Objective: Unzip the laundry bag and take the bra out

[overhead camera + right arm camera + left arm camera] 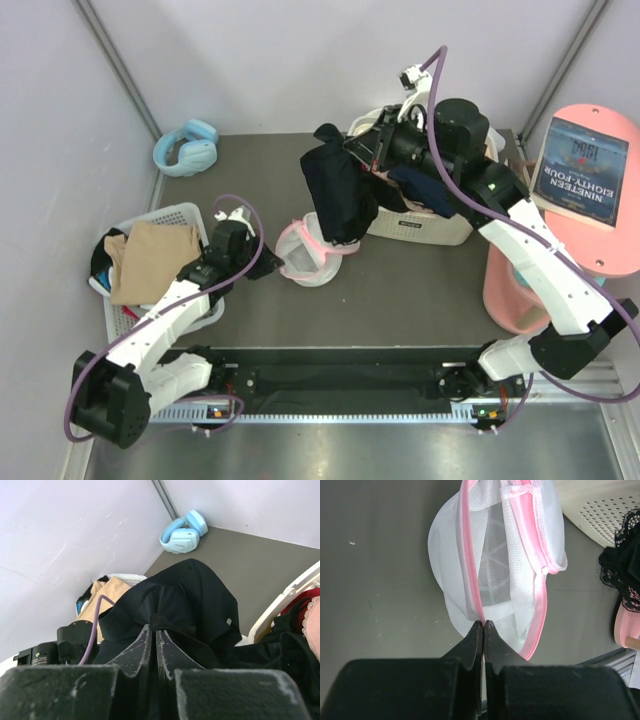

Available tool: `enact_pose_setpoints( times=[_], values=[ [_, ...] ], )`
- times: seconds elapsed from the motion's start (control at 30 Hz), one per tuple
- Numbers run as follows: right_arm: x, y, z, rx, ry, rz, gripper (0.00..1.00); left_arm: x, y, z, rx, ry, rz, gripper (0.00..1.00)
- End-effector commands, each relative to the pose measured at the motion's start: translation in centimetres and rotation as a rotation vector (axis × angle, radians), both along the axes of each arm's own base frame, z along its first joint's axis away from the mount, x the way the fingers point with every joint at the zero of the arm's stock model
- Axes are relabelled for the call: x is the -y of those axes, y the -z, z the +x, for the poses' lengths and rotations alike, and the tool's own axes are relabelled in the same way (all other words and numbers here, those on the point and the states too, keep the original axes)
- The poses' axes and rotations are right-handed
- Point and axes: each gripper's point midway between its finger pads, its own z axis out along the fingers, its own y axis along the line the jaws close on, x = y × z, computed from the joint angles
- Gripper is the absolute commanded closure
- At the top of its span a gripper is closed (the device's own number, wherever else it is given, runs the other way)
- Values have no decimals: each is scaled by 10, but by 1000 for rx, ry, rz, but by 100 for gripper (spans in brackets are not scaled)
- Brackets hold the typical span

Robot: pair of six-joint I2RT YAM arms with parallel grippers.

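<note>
The laundry bag is a white mesh pouch with pink zipper trim, lying on the table's middle with its mouth gaping. My left gripper is shut on the bag's pink trim at its near edge; in the top view that gripper sits just left of the pouch. The black bra hangs above the table, its lower end just over the pouch. My right gripper is shut on a bunched fold at its top. In the right wrist view the bra drapes over that gripper.
A cream plastic basket with dark and pink clothes stands right of the bra. A white basket with tan cloth sits at the left by my left arm. Blue headphones lie back left. A pink stool carries a book at the right.
</note>
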Motion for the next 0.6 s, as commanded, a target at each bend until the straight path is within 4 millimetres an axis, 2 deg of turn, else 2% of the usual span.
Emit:
enact_pose_setpoints(
  times=[0.0, 0.03, 0.1, 0.13, 0.17, 0.2, 0.27, 0.3, 0.4, 0.5, 0.57],
  values=[
    [10, -49, 4, 125, 34, 54, 100, 9, -23, 13, 66, 11, -38, 100],
    [14, -60, 4, 150, 45, 55, 100, 8, -23, 13, 65, 11, -35, 100],
    [20, -69, 14, 171, 71, 48, 100, 8, -22, 13, 65, 11, -33, 100],
    [28, -85, 15, 205, 91, 53, 100, 7, -22, 14, 65, 8, -32, 100],
    [29, -88, 22, 211, 104, 47, 100, 8, -21, 13, 64, 12, -31, 100],
    [37, -105, 22, 250, 119, 57, 100, 8, -21, 14, 66, 10, -32, 100],
    [47, -107, 36, 253, 157, 43, 100, 8, -21, 14, 64, 11, -32, 100],
    [53, -119, 37, 282, 172, 48, 100, 8, -20, 14, 62, 11, -32, 100],
    [75, -130, 50, 310, 233, 48, 100, 8, -21, 14, 67, 12, -30, 100],
    [104, -127, 70, 320, 320, 19, 100, 8, -21, 14, 64, 13, -25, 100],
    [116, -109, 88, 309, 368, -38, 100, 8, -21, 14, 63, 15, -27, 100]
  ],
)
